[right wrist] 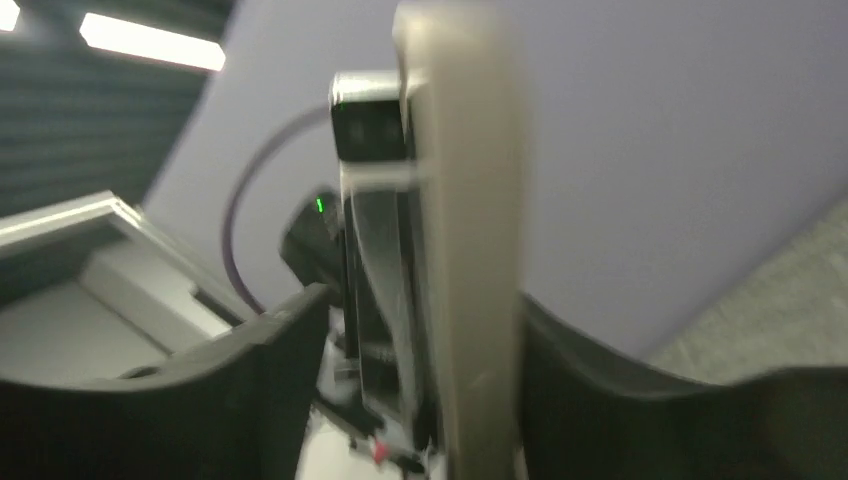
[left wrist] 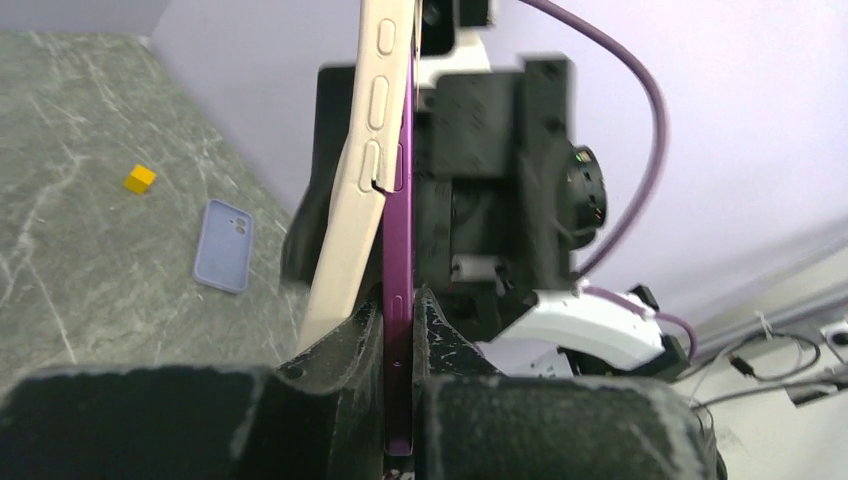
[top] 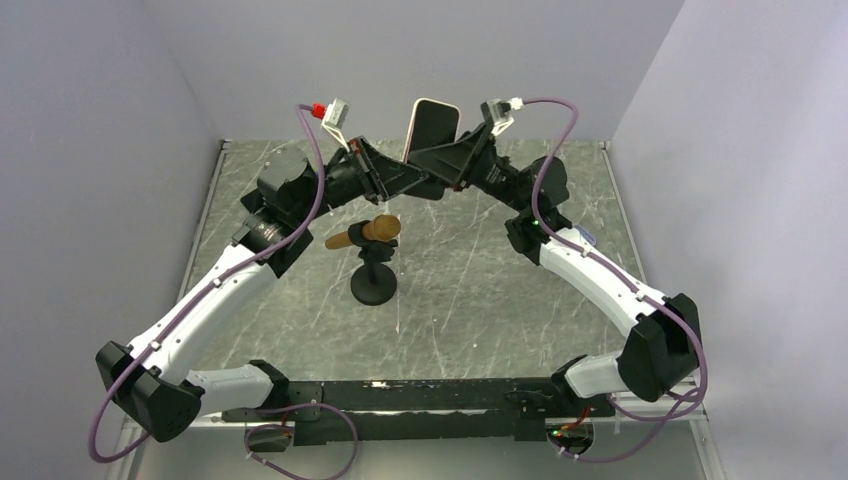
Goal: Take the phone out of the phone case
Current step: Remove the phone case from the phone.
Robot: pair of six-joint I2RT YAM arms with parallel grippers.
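The phone (top: 432,128) stands upright in the air over the far middle of the table, between both grippers. My left gripper (top: 405,180) is shut on its bare purple edge (left wrist: 398,330), low down. The beige phone case (left wrist: 358,170) clings to the phone's upper part, and its lower end has peeled away to the back. My right gripper (top: 452,160) comes in from the right, with its jaws on either side of the case (right wrist: 470,260) and the dark phone (right wrist: 385,290). That view is blurred. One finger (right wrist: 600,400) touches the case.
A black stand (top: 374,288) with a brown cylinder (top: 368,233) on top stands mid-table, below the grippers. A lilac spare case (left wrist: 224,245) and a small yellow cube (left wrist: 139,179) lie on the marble table (top: 470,300). Walls close in at the back and sides.
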